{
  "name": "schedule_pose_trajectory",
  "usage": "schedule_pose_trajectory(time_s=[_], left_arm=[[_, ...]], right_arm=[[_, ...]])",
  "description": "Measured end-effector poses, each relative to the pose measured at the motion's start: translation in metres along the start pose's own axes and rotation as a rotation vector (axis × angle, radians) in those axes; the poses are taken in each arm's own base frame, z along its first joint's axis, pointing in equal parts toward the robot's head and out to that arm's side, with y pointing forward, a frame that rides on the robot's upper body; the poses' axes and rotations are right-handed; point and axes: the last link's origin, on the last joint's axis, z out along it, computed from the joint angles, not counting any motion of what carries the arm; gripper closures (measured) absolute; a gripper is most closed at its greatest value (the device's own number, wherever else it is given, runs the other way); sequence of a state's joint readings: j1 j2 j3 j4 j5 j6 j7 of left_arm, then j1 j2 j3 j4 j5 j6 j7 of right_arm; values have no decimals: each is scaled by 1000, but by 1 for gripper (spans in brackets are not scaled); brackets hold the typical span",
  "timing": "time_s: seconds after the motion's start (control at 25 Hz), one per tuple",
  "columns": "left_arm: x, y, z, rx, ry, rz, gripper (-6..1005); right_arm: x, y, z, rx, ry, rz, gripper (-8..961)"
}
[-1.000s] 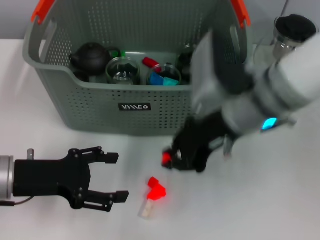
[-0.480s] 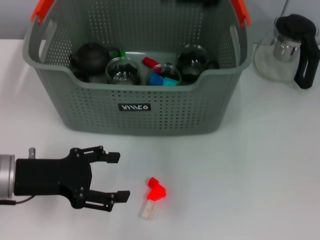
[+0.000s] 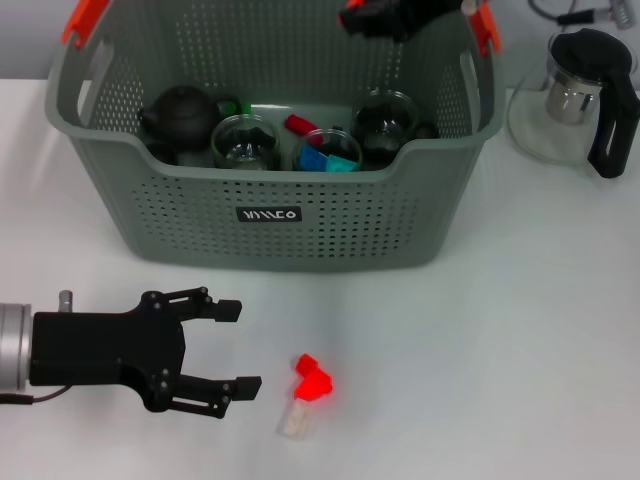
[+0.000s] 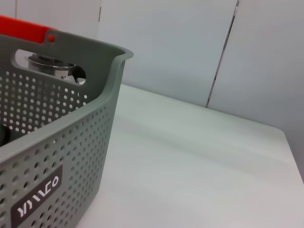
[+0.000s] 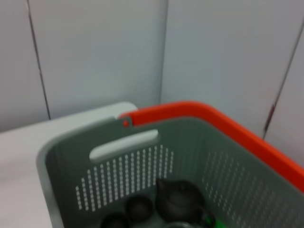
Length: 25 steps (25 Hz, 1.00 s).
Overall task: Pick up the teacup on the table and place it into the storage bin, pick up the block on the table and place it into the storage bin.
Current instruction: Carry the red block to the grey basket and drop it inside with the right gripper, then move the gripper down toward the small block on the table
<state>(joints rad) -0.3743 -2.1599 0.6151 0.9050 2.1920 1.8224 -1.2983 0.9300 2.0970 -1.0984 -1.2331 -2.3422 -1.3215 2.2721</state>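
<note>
The red block (image 3: pixel 313 378) lies on the table near the left gripper (image 3: pixel 238 347), whose fingers are spread wide and empty; a close now would not touch it. The right gripper (image 3: pixel 400 15) hangs over the storage bin (image 3: pixel 270 215), grip unclear.

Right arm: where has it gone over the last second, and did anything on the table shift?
It lifted from the table in front of the storage bin, carrying a red block, and its tool now hangs above the bin's far side, something red at its tip. The left tool stayed open beside the red-and-pale piece, which has not moved. The glass teapot and the bin's contents look unchanged.
</note>
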Motion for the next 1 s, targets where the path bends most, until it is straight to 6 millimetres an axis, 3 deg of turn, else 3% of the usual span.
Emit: schedule_pose_trajectory(time_s=[0.2, 0.48, 0.72, 0.8, 0.88, 1.0], left_arm=[[0, -1, 0, 0, -1, 0, 54], [0, -1, -1, 1, -3, 1, 54], [0, 0, -2, 3, -4, -1, 54], [-1, 0, -2, 3, -4, -2, 54], [-1, 0, -2, 2, -6, -1, 54], [0, 1, -3, -6, -10, 5, 54]], right_arm=[[7, -3, 10, 22, 27, 1, 675], [4, -4, 6, 38, 8, -7, 564], [-9, 26, -24, -98, -122, -96, 256], [-5, 42, -42, -186, -186, -142, 165], [-1, 48, -48, -218, -203, -158, 74], [14, 58, -59, -283, -228, -173, 39]])
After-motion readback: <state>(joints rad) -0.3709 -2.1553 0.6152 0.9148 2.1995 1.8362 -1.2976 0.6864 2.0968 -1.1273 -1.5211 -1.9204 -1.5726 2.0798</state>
